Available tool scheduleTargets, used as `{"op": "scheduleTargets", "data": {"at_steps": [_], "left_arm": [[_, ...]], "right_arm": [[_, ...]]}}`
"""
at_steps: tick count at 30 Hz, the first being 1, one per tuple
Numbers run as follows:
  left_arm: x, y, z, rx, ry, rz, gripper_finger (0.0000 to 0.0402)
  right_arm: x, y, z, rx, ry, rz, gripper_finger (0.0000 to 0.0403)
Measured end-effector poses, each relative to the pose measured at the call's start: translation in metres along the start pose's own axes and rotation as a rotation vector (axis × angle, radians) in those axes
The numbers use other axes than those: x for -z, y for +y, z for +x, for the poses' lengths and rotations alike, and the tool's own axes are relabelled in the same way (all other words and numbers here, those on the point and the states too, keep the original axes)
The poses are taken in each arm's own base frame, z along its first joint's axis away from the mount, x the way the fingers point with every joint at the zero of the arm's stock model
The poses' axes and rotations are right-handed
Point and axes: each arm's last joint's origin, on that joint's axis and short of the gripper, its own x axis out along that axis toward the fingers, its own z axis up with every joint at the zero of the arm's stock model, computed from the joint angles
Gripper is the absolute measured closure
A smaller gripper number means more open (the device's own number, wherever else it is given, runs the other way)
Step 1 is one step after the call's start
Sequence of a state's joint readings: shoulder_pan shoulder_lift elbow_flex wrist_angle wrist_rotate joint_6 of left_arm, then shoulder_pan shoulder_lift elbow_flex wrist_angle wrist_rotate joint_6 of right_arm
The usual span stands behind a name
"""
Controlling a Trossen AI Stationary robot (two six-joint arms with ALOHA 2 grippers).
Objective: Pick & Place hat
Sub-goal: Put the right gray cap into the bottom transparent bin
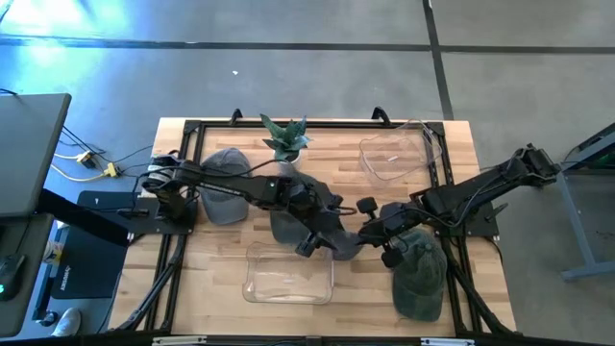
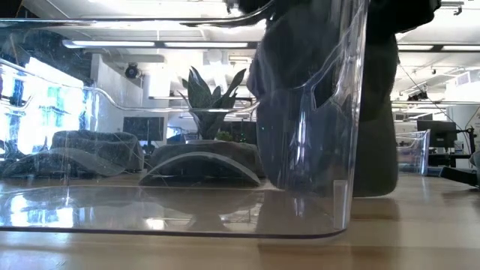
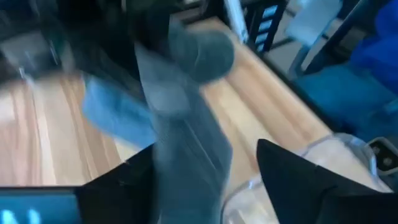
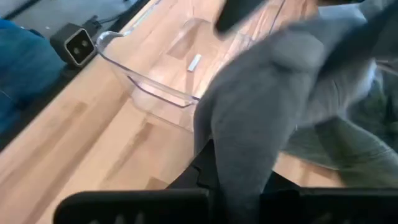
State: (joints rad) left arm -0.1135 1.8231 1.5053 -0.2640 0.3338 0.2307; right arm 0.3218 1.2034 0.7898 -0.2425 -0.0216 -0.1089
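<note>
A dark grey hat (image 1: 334,226) is lifted between my two grippers at the table's middle. In the low view the hat (image 2: 319,112) hangs above the table behind the clear bin's wall. My right gripper (image 1: 373,231) is shut on it from the right. My left gripper (image 1: 309,245) is open, and the hat (image 3: 186,143) runs through the gap between its fingers. Another grey hat (image 1: 226,185) rests on the table at the left, one more (image 1: 286,226) lies under my left arm, and a green hat (image 1: 419,274) lies crown up at the near right. My right gripper pinches the grey hat's cloth (image 4: 239,168) between its two fingers, coming at a slant from the table's right. The hat is lifted clear and bunches up in front of the fingers. My left gripper has the hat beside one finger (image 3: 124,183); whether it touches, I cannot tell.
A clear bin (image 1: 288,274) sits at the near middle, just below the held hat, and fills the low view's foreground (image 2: 180,187). A second clear bin (image 1: 396,156) stands at the far right. A potted plant (image 1: 285,139) stands at the far middle.
</note>
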Motion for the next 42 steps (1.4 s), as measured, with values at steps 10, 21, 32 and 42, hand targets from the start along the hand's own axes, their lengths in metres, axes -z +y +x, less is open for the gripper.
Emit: {"op": "scheduleTargets", "data": {"at_steps": [10,21,32,42], "left_arm": [[0.004,-0.007,0.009,0.170,-0.006,0.044,0.0184],[0.005,-0.006,0.011,0.118,0.002,0.067,0.0322],[0.003,-0.005,0.009,0.108,-0.009,0.103,0.0392],[0.004,-0.005,0.009,0.104,0.004,0.099,0.0400]], "right_arm": [[0.001,0.001,-0.017,0.008,0.002,0.016,0.0396],[-0.005,0.015,-0.044,-0.155,-0.092,0.014,0.0393],[-0.002,0.018,-0.042,-0.236,-0.055,0.045,0.0363],[0.006,0.022,-0.038,-0.134,0.042,0.036,0.0192]]}}
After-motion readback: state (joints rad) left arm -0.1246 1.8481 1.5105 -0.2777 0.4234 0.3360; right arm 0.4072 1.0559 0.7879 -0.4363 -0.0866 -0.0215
